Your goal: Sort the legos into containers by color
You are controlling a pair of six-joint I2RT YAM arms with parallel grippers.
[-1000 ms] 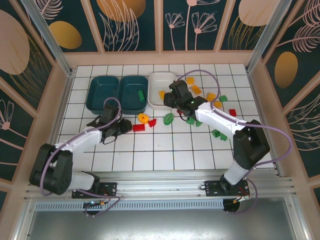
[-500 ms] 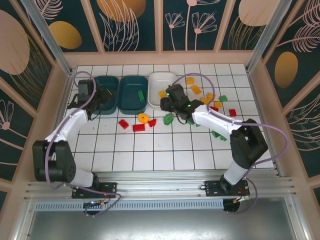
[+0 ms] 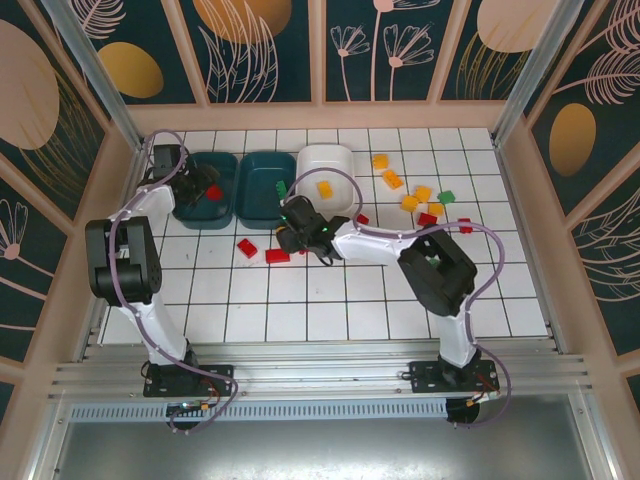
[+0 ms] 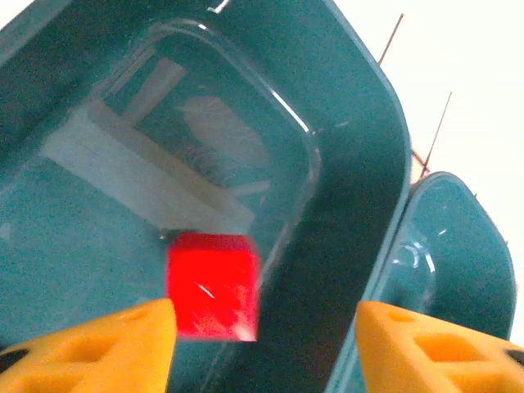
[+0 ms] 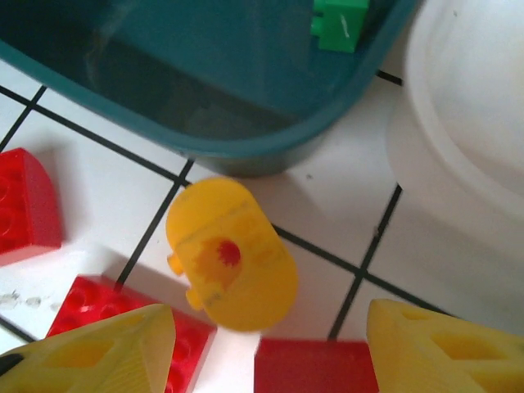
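1. The left teal tray (image 4: 352, 164) is glossy plastic, its walls streaked with bright reflections.
2. The red brick (image 4: 213, 282) in it is smooth, shiny plastic.
3. The yellow rounded brick (image 5: 233, 262) is smooth plastic with a soft sheen.
4. The white tray (image 5: 467, 123) is smooth, glossy plastic.
5. The fingers (image 4: 426, 348) of the left hand (image 4: 266, 348) and the fingers (image 5: 442, 344) of the right hand (image 5: 270, 352) look like matt, faintly grainy plastic.
6. The table (image 3: 330, 300) is smooth and nearly matt.
7. The rail (image 3: 300, 372) is brushed metal.

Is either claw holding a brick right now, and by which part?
Nothing is held. The left claw is open over a red plastic brick free in a dark teal plastic tray; the right claw is open above a rounded yellow plastic brick.
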